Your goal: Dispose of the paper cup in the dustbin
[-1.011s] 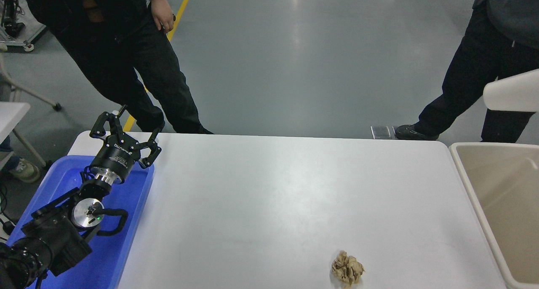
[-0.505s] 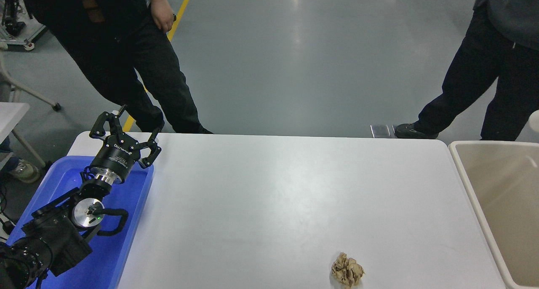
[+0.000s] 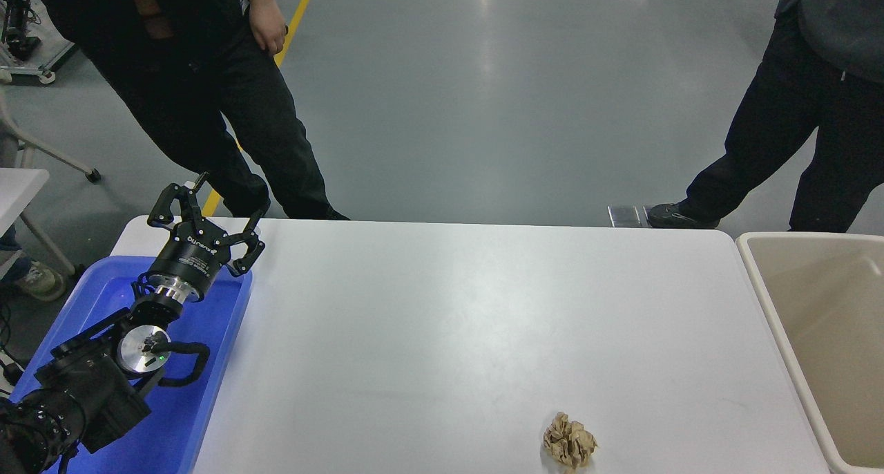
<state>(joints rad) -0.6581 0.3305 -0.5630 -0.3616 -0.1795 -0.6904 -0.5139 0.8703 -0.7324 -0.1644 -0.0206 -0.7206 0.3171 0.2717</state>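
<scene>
The paper cup is not in view. The beige dustbin [image 3: 825,322] stands at the table's right end, cut off by the picture's right edge; the part of its inside that shows holds nothing. My left gripper [image 3: 210,210] is parked over the far end of the blue tray at the lower left, fingers spread open and empty. My right arm and gripper are out of view.
A crumpled brown paper ball [image 3: 569,441] lies near the white table's [image 3: 449,308] front edge, right of centre. A blue tray [image 3: 179,419] sits at the table's left end. Two people stand at the far side, one at the left [image 3: 207,101], one at the right [image 3: 801,108].
A white object at the right edge above the dustbin moved out to the right and is gone from view. My left arm has not moved.
</scene>
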